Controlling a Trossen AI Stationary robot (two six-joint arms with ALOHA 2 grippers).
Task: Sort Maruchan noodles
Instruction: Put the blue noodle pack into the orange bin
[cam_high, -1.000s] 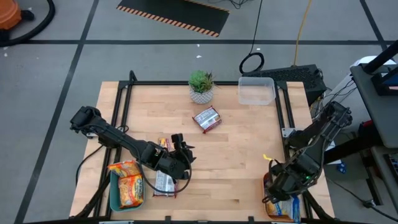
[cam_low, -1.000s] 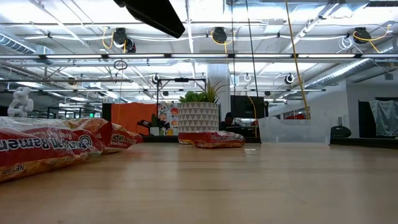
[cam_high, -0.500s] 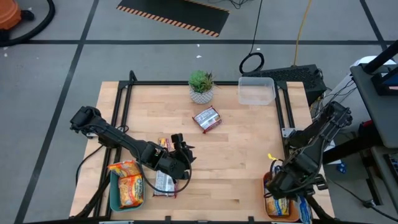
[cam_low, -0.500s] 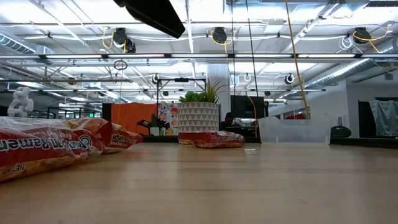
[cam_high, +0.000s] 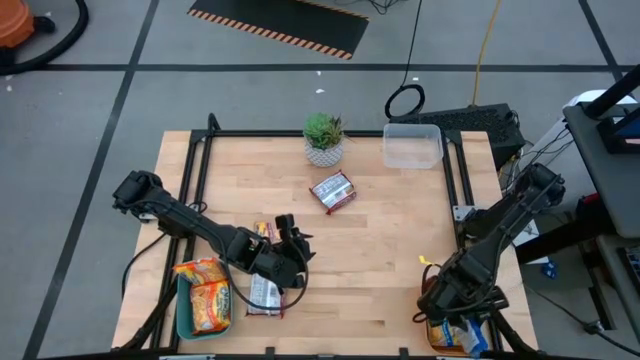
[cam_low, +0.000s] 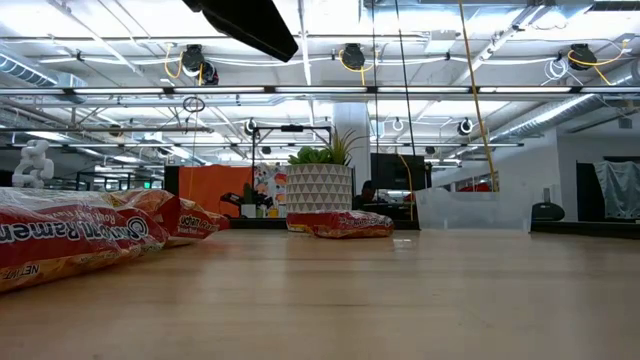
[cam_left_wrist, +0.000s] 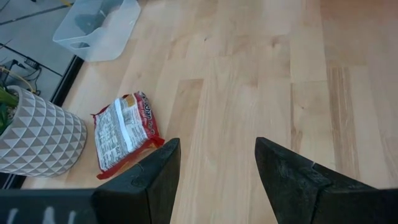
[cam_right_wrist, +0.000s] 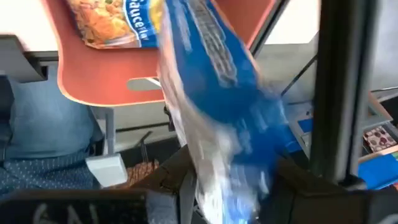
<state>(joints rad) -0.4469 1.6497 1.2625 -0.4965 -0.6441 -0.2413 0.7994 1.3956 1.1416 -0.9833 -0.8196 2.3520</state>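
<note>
Right gripper: clamped on a blue-white packet, hanging over the orange tray at the table's 5 o'clock corner; over the last second it had slid slightly toward 6 o'clock.
Meaning: a drop into that tray looked close, not yet done.
Left gripper: fingers parted and empty, at 7 o'clock, unmoved.
Near it: a packet just right of the teal tray.
Red packet: near centre, just beside the plant pot, unsorted.

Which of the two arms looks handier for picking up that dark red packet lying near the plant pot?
Left. Its open left gripper faces the dark red plastic noodle packet; the right gripper is busy clamping a blue-white packet over the orange tray.
</note>
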